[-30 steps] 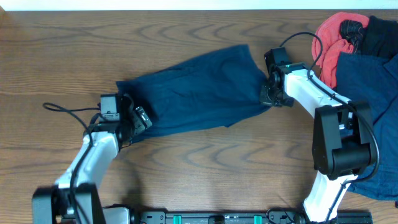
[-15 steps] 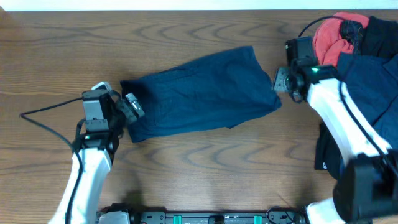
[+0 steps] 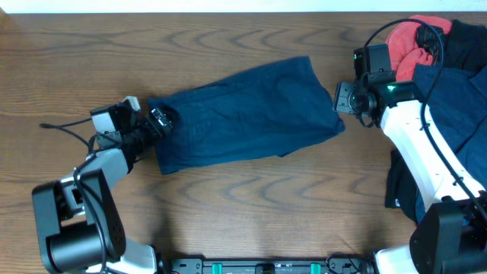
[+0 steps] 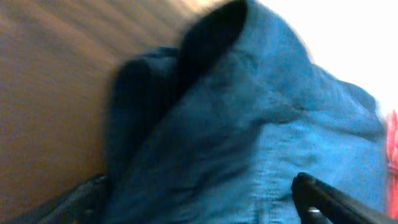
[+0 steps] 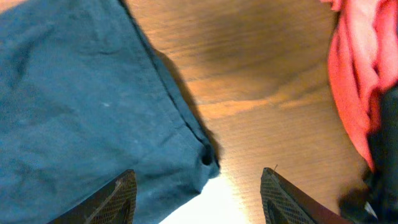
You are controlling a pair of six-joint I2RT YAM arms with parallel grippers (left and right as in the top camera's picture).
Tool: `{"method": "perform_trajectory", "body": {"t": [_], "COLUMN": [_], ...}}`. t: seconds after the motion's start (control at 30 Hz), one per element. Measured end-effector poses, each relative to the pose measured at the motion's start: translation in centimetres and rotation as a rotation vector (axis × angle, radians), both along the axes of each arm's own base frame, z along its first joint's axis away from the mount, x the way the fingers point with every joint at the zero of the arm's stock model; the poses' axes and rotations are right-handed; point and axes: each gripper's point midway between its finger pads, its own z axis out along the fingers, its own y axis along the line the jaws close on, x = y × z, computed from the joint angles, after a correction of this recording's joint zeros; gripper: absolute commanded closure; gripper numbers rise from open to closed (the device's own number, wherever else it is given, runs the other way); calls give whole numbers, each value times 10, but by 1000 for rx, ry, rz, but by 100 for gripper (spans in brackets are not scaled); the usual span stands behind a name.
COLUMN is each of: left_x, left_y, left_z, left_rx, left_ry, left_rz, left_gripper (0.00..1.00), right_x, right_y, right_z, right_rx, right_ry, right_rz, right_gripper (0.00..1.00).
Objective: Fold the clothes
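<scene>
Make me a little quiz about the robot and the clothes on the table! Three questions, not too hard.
1. True or false: the navy shorts lie spread on the wooden table.
2. What colour is the bunched garment at the top right of the overhead view, past the right gripper? A) red B) yellow C) green
3. Fill in the gap: the left gripper is at the left edge of the shorts with its jaws ____.

Key: 1 true; 2 A; 3 open.
</scene>
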Motion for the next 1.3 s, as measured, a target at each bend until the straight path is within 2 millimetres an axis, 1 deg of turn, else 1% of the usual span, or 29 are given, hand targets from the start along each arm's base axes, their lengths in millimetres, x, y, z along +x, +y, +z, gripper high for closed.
{"method": "perform_trajectory", "body": {"t": [0.03, 0.07, 0.1, 0.13, 0.2, 0.27, 0.3, 0.43, 0.47, 0.5, 0.53, 0.63, 0.77, 0.9, 0.97, 1.07, 1.1, 1.13, 1.27, 1.3], "left_x": [-1, -2, -3, -7, -16, -21, -23, -41, -45, -49, -52, -60, -75, -82, -82, -81, -79, -77, -62, -60], "left_y": [-5, -9, -13, -17, -23, -28, -29, -32, -33, -34, -35, -37, -38, -37, -37, -38, -38, -38, -36, -36], "left_z": [-3, -5, -7, -12, -21, -23, -23, -16, -11, -5, 3, 34, 63, 85, 97, 110, 115, 122, 157, 163], "left_rx": [-20, -37, -49, -61, -89, -108, -116, -135, -137, -138, -137, -126, -111, -101, -102, -113, -117, -122, -134, -136], "left_ry": [12, 15, 27, 46, 87, 107, 117, 180, 187, 189, 182, 149, 130, 88, 51, 19, 7, -7, -85, -97], "left_rz": [-16, -33, -43, -51, -65, -75, -75, -63, -59, -56, -54, -46, -18, 1, 12, 26, 27, 30, 33, 35], "left_gripper": [41, 59, 81, 94, 94, 94, 94, 94, 94, 94, 94, 94, 94, 94, 94, 94, 94, 94, 94, 94], "right_x": [1, 2, 2, 1, -1, -2, -3, -10, -11, -13, -14, -19, -23, -40, -51, -68, -76, -79, -100, -105], "right_y": [3, 8, 13, 17, 26, 35, 42, 69, 76, 83, 91, 118, 156, 198, 220, 248, 264, 269, 312, 320], "right_z": [0, 1, 1, 1, 1, 1, 1, -8, -13, -18, -25, -46, -71, -96, -109, -128, -130, -130, -129, -129], "right_rx": [7, 15, 22, 27, 36, 44, 52, 97, 112, 124, 141, 213, 293, 360, 392, 420, 449, 453, 487, 493], "right_ry": [-3, -8, -10, -9, -7, -4, -2, 30, 44, 58, 75, 125, 157, 209, 235, 271, 278, 277, 245, 238], "right_rz": [14, 34, 52, 67, 98, 135, 160, 273, 298, 323, 348, 427, 529, 632, 682, 737, 770, 781, 886, 908], "right_gripper": [39, 39, 39, 40, 43, 49, 59, 79, 84, 94, 98, 99, 99, 99, 99, 99, 99, 99, 99, 99]}}
